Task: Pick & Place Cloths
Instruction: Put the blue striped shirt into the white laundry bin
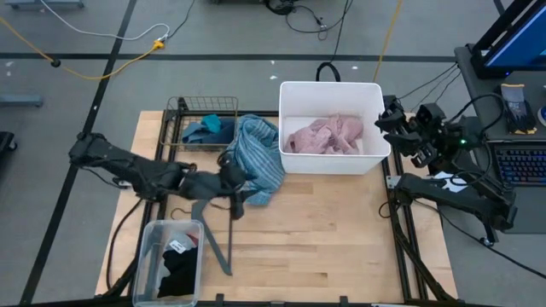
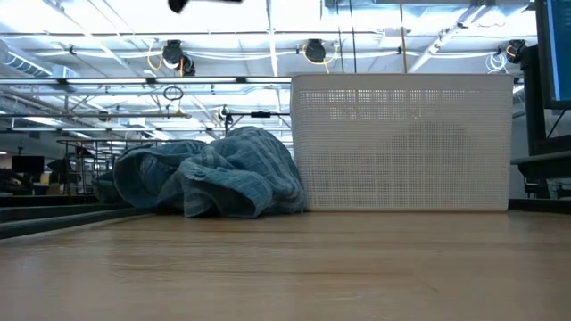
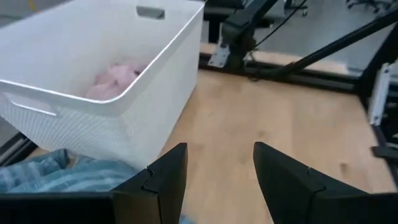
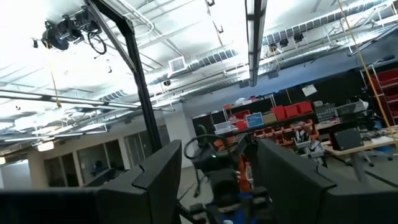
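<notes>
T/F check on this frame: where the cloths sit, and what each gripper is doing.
1. The pink cloth lies in the white basket. True.
2. The striped towel is inside the white basket. False: it lies on the table, against the basket's side.
3. The left gripper is open and holds nothing. True.
4. The right gripper grips the pink cloth. False: it is open, off the table's right edge.
5. The clear bin holds dark cloth. True.

Striped towel [image 1: 256, 158] crumpled beside bin; pink cloth [image 1: 326, 135] inside.
</notes>
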`<state>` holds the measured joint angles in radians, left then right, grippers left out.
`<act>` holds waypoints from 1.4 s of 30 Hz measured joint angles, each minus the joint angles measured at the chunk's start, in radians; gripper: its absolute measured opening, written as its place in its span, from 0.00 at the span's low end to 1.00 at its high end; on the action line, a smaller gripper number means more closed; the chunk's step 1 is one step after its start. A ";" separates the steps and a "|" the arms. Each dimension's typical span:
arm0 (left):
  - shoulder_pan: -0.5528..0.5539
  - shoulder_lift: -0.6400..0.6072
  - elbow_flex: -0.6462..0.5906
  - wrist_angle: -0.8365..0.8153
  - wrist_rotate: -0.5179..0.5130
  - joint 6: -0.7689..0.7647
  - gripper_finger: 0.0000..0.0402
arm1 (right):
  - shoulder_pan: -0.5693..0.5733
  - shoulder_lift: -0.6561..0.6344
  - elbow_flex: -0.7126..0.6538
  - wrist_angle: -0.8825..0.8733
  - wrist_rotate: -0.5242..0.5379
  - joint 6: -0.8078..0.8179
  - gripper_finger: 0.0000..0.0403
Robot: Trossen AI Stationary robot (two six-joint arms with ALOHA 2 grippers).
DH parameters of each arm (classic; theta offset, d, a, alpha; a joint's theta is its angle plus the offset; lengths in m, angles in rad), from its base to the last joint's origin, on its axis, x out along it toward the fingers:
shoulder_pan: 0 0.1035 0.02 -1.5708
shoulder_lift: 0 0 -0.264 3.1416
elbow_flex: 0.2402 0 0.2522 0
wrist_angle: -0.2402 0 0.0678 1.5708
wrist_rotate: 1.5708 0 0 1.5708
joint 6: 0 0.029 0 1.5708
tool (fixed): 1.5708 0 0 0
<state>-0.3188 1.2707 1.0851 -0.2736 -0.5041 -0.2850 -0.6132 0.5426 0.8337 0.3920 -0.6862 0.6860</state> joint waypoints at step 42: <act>0.455 0.432 0.000 -0.166 0.185 0.246 0.91 | 0.000 0.001 0.001 -0.002 0.004 0.024 0.50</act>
<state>0.1361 1.7031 1.0850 -0.4399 -0.3189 -0.0395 -0.6136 0.5434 0.8344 0.3904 -0.6823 0.7104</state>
